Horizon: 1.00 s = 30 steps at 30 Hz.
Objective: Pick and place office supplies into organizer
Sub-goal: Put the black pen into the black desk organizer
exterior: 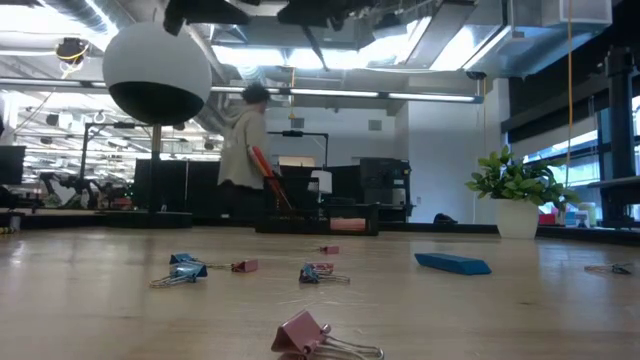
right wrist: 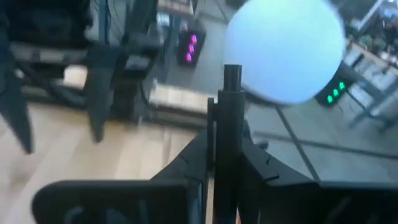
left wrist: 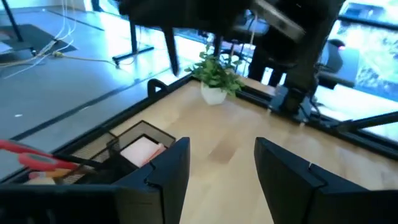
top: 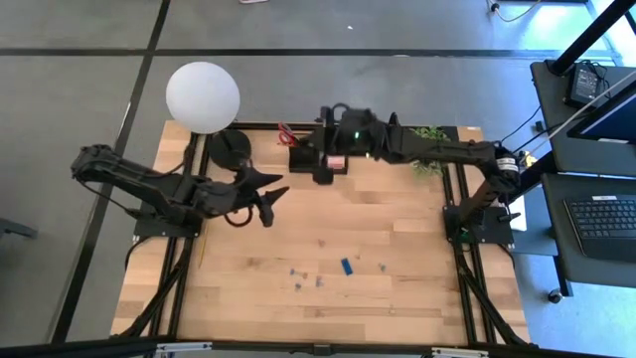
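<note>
The black organizer (top: 310, 159) stands at the table's far middle, with red-handled scissors (left wrist: 30, 159) and a pink sticky-note pad (left wrist: 142, 149) in its compartments. My right gripper (top: 320, 134) hovers above it, shut on a black pen (right wrist: 231, 106). My left gripper (top: 272, 199) hangs open over the table's left part, nothing between its fingers (left wrist: 168, 168). Several small binder clips (top: 298, 270) and a blue block (top: 346, 266) lie on the near middle of the table. My right gripper pinches the black pen's shaft (right wrist: 230, 134) between its two fingers (right wrist: 194, 163). The pen's free end (right wrist: 232, 71) sticks out past the fingertips. The pen is lifted clear of the table and the organizer.
A lamp with a white globe (top: 203, 95) and a round black base (top: 229, 149) stands at the far left. A small potted plant (top: 429, 139) sits at the far right. A person (exterior: 240, 150) stands in the room beyond the table.
</note>
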Tool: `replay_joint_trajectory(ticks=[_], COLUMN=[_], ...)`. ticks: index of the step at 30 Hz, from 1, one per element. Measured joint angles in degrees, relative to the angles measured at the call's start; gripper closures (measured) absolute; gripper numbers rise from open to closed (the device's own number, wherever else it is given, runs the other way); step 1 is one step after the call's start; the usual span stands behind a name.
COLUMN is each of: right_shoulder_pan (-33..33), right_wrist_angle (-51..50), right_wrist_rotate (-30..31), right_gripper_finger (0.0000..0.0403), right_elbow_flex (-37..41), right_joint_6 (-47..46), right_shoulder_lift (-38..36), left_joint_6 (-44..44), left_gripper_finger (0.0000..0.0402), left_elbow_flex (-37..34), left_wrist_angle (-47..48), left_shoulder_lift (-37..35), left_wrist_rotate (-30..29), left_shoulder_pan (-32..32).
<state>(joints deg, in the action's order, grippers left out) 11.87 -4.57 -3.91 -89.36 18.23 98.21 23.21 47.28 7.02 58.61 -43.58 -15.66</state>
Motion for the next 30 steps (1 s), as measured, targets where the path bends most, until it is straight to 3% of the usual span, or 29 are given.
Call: replay_joint_trajectory(ticks=[5, 11, 17, 21, 30], right_shoulder_pan=[3.8, 7.6, 11.0, 13.4, 15.5], right_wrist_angle=[4.4, 9.8, 14.7, 20.0, 25.1], right_wrist_rotate=[-5.3, -10.1, -10.4, -10.4, -9.3], right_gripper_finger=[0.0354, 0.0354, 0.0354, 0.0354, 0.0353], right_elbow_flex=[0.0, 0.0, 0.0, 0.0, 0.0], right_joint_6=[-0.2, -4.4, -3.3, -9.4, -13.4], right_shoulder_lift=[2.2, 7.8, 13.9, 18.0, 22.9], left_joint_6=[-1.2, -3.1, -4.5, -5.4, -7.5], left_gripper_finger=[0.0229, 0.0229, 0.0229, 0.0229, 0.0229], left_elbow_flex=[-2.9, -5.2, -5.9, -6.0, -6.0], left_wrist_angle=[-1.5, -0.5, 1.2, 2.6, 4.3], left_shoulder_lift=[-3.9, -6.9, -10.3, -11.9, -13.6], left_wrist_rotate=[5.1, 5.5, 5.4, 5.2, 5.6], left_shoulder_pan=[0.2, 0.3, 2.3, 4.0, 6.1])
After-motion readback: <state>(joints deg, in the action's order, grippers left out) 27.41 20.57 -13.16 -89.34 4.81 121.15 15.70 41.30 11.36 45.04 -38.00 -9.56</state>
